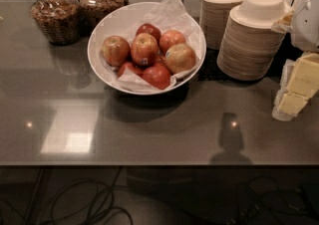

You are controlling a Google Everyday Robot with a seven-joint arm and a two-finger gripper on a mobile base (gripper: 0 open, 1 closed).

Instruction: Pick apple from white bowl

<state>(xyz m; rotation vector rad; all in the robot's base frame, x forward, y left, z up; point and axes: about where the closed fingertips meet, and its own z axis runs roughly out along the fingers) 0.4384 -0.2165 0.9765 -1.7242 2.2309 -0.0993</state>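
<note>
The white bowl (102, 27) stands at the back middle of the grey counter, lined with white paper and holding several apples. The apple (144, 47), streaked red over yellow with a small pale sticker low on its side, sits upright in the middle of the pile. A golden-tan apple (180, 57) lies to its right and a deep red apple (157, 76) in front. My gripper (298, 89), white with pale yellow parts, hangs at the right edge of the view above the counter, well to the right of the bowl and holding nothing.
Two stacks of beige disposable bowls (254, 35) stand right of the white bowl, close to my gripper. Two glass jars (55, 15) stand at the back left. The counter's front edge (149, 164) runs across, with cables on the floor below.
</note>
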